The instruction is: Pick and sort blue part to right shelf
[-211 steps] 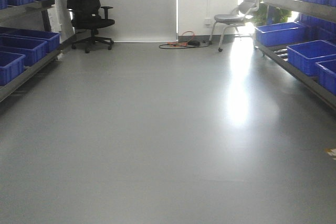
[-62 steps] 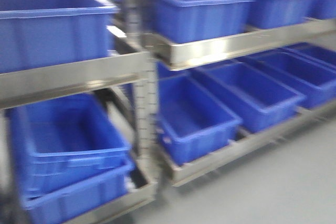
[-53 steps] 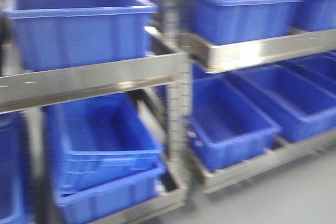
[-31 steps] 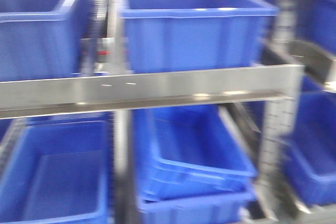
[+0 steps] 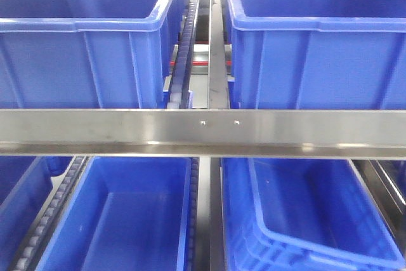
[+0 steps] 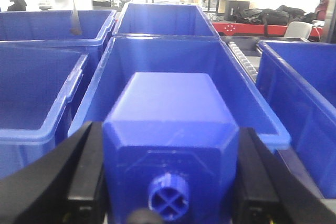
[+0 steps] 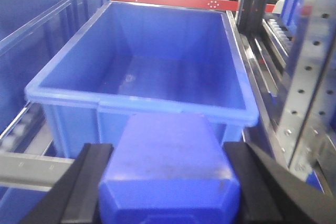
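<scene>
While the left tool [image 6: 170, 179] is gripping the blue part [image 6: 170, 119] between its black fingers [image 6: 86, 182], the part is lying with its long axis along the line of reach. Its round knob is facing back toward the wrist camera, and its base is pointing out toward the open bin [image 6: 163, 59], which is sitting straight ahead and a little below. Nothing is standing between part and bin in that view.

That bin is resting on the right shelf [image 5: 203, 150], whose steel front rail [image 5: 95, 128] is running across the front-facing view with large blue bins [image 5: 82, 42] above and below it. Neither tool is showing there, so how near the part is hanging to the rail cannot be told.

The right tool [image 7: 168, 187] is also clamping something, a blue block [image 7: 168, 150]. Its shape is long, with bevelled edges. It is facing a second bin [image 7: 157, 102] beside a perforated upright [image 7: 310, 66].

Since the knobbed part is sitting in the left tool, the left arm is the one placed for the drop. The coming move is likely calling for a straight carry forward over the near rim, base leading, before the fingers part.
</scene>
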You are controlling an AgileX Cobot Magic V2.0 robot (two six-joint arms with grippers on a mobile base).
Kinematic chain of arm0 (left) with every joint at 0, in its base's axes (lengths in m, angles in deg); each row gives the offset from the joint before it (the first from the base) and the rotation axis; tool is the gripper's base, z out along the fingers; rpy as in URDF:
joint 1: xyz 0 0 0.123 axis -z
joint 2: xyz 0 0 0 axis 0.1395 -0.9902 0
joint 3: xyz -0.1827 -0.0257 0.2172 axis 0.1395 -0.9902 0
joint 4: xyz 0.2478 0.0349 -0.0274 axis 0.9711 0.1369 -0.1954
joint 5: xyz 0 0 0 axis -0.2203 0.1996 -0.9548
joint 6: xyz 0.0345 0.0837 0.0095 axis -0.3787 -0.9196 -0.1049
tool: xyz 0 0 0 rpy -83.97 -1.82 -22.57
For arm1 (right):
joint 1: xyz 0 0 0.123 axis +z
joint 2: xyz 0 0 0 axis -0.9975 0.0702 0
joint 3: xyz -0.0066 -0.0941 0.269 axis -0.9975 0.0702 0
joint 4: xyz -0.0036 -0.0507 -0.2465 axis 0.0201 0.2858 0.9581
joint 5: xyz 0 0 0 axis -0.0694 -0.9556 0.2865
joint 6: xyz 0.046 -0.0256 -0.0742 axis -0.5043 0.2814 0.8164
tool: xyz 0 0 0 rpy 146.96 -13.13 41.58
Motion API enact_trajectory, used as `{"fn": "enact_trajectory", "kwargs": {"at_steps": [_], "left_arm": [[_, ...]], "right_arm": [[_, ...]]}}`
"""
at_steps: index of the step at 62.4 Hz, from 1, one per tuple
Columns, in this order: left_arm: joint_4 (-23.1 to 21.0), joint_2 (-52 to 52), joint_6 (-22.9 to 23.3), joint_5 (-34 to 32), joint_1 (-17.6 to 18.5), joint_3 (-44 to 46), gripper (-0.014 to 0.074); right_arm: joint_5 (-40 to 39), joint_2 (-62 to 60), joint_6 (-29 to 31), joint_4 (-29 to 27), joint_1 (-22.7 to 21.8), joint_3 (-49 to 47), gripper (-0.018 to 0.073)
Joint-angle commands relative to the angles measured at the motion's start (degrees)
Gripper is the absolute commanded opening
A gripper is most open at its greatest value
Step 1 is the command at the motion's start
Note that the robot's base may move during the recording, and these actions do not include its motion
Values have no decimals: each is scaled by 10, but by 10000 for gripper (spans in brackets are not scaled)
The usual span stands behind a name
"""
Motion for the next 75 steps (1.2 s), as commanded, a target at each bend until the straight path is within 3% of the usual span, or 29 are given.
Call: {"fn": "enact_trajectory", "kwargs": {"at_steps": [1, 75], "left_arm": [[1, -4, -1, -57, 0, 17, 331], [1, -4, -1, -57, 0, 17, 331]], "right_arm": [[-55, 4, 4, -1, -2, -17, 445], [-53, 4, 4, -1, -2, -17, 445]]}}
